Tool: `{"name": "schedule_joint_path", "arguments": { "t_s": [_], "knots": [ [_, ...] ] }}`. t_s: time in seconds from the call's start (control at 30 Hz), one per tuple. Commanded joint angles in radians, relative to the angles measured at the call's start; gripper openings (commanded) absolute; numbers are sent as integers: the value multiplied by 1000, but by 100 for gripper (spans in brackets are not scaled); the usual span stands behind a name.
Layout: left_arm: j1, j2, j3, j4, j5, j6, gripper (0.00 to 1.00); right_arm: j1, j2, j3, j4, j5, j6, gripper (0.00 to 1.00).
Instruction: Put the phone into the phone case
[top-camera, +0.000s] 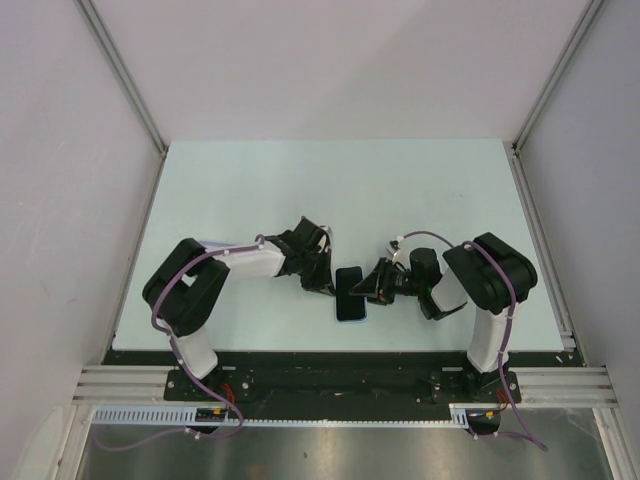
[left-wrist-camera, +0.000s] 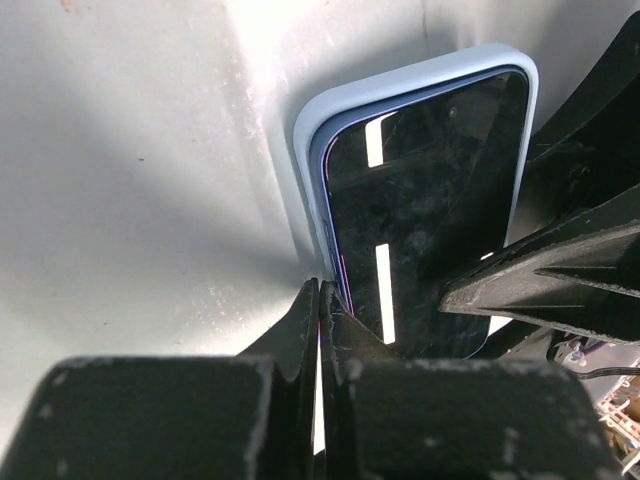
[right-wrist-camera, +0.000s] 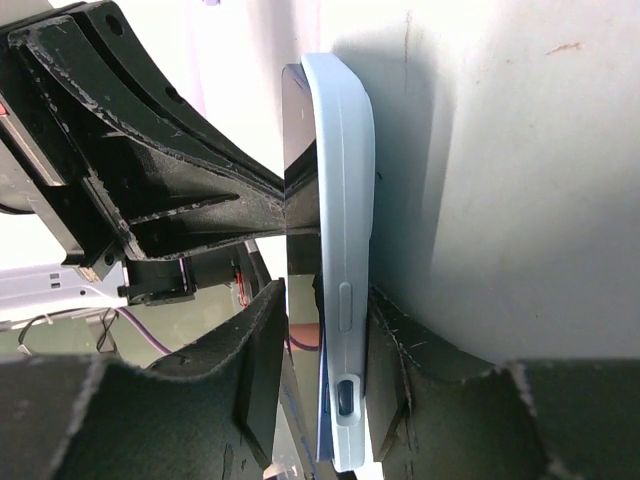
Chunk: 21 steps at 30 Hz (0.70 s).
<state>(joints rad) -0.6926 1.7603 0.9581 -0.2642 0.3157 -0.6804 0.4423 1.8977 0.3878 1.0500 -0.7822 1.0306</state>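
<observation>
Low in the middle of the overhead view, the phone (top-camera: 350, 290) is just off the table (top-camera: 300, 190) between the two grippers, set in the case (left-wrist-camera: 400, 85); I cannot tell if it is pressed fully home. The right gripper (top-camera: 372, 290) comes in from the right, fingers (right-wrist-camera: 262, 350) part open around phone and case together. The left gripper (top-camera: 325, 283) meets the phone's left edge, fingers (left-wrist-camera: 300, 325) pinched nearly together at the rim.

Glossy black glass fronts the phone (left-wrist-camera: 420, 220), the phone case (right-wrist-camera: 345, 180) is smooth matt pale-blue plastic, the table (top-camera: 300, 190) matt.
</observation>
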Motion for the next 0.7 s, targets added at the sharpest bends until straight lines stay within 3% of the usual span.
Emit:
{"name": "schedule_joint_path", "arguments": {
  "t_s": [0.0, 0.33, 0.67],
  "knots": [
    [-33, 4, 54, 28, 22, -8, 0, 18, 21, 19, 94, 4, 22, 39],
    [-41, -47, 77, -110, -87, 54, 0, 18, 40, 19, 116, 1, 39, 39],
    [-61, -91, 21, -70, -35, 41, 0, 12, 55, 19, 133, -2, 51, 41]
  ]
}}
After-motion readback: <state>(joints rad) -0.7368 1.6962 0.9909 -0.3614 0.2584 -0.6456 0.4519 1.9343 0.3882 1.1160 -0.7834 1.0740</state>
